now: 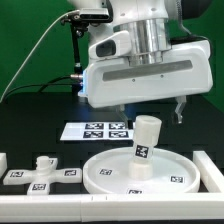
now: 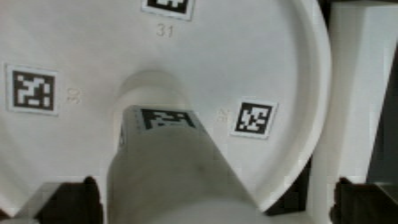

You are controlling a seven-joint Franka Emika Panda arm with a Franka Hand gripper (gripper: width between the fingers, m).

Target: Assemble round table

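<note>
The large rimmed round disc [image 1: 120,176] lies flat on the table near the front. The short thick cylinder leg [image 1: 146,138] stands on the disc's middle, leaning slightly, with a tag on its side. My gripper [image 1: 150,108] hangs just above the leg, open, with one finger on each side and touching nothing. In the wrist view the leg [image 2: 178,165] rises between the dark fingertips [image 2: 71,203], with the disc [image 2: 196,70] and its tags behind it. The small cross-shaped foot [image 1: 42,170] lies on the table at the exterior view's left of the disc.
The marker board [image 1: 98,130] lies flat behind the disc. A white rail [image 1: 60,205] runs along the front and a white block [image 1: 212,170] stands at the exterior view's right of the disc. Cables hang at the back left.
</note>
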